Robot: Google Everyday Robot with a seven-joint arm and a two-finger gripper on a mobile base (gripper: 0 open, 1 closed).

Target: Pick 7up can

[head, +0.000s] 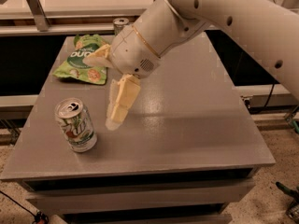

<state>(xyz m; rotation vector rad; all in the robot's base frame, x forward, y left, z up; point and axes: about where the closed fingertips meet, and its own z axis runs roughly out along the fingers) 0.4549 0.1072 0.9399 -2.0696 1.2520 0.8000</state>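
Observation:
The 7up can [76, 125] stands upright near the front left corner of the grey table [196, 125]; it is white and green with a silver top. My gripper [99, 93] hangs above the table just right of and slightly behind the can, apart from it. Its two cream fingers are spread wide: one finger [120, 104] points down toward the table beside the can, the other [96, 59] points left over the snack bag. The gripper is open and holds nothing.
A green snack bag [79, 64] lies at the back left of the table. A slim silver can [120, 24] stands at the back edge, partly hidden by my arm. A rail and black shelving run behind the table.

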